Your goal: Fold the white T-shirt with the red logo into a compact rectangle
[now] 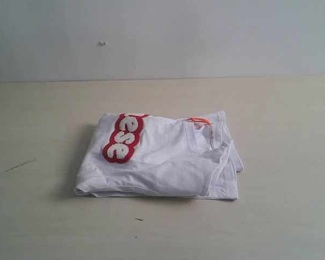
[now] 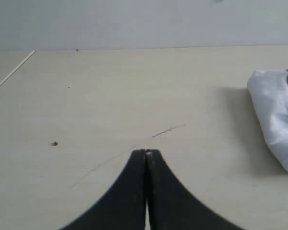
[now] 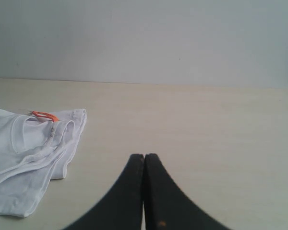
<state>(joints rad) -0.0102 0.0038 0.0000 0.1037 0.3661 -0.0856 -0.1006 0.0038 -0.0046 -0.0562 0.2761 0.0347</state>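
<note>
So the white T-shirt (image 1: 162, 162) sits around the middle of the exterior view, a bit below centre, on the pale table (image 1: 281, 216). To us it already looks like a chunky, roughly rectangular bundle. The red logo (image 1: 124, 138) is on the upper left of the bundle and wraps over the far edge, so we can only read a few letters. The collar (image 1: 208, 149) and the orange tag (image 1: 199, 120) are toward the upper right.

Neither claw is on the cloth. The left claw (image 2: 146, 152) has its tips pressed together with nothing between them, over bare table and well apart from the rounded left fold of the shirt. The right claw (image 3: 144, 155) is the same: tips together, empty, near the collar side but not touching it.

Our handling guess is thin cotton, light and floppy with no stiffness (the fuzzy logo patch is probably the only bit with any body). We'd expect it to drag on the table rather than slide cleanly, and the layers would peel apart if we pinched only the top one. If it needs tidying, we'd take the lower right corner where the layers splay out, pinching through all of them, or else the rounded fold on the left. It isn't fragile, though that loose collar edge could snag.
</note>
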